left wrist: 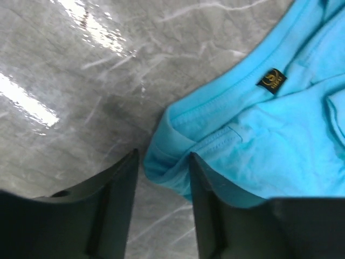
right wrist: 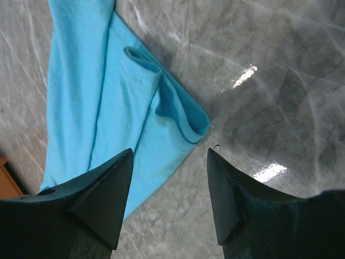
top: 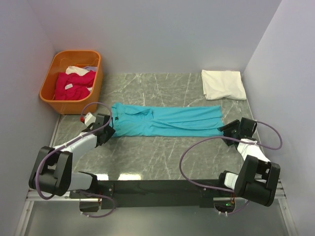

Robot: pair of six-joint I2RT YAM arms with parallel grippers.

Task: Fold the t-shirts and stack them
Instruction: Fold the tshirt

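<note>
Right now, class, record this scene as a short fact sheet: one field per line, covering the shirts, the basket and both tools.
surface: grey marble-patterned table
centre: turquoise cloth t-shirt, folded into a long strip
far right corner: white cloth t-shirt, folded
far left corner: orange plastic basket holding magenta-pink cloth shirts
left tool: open, fingers straddling the strip's collar-end corner
right tool: open, poised at the strip's other end
</note>
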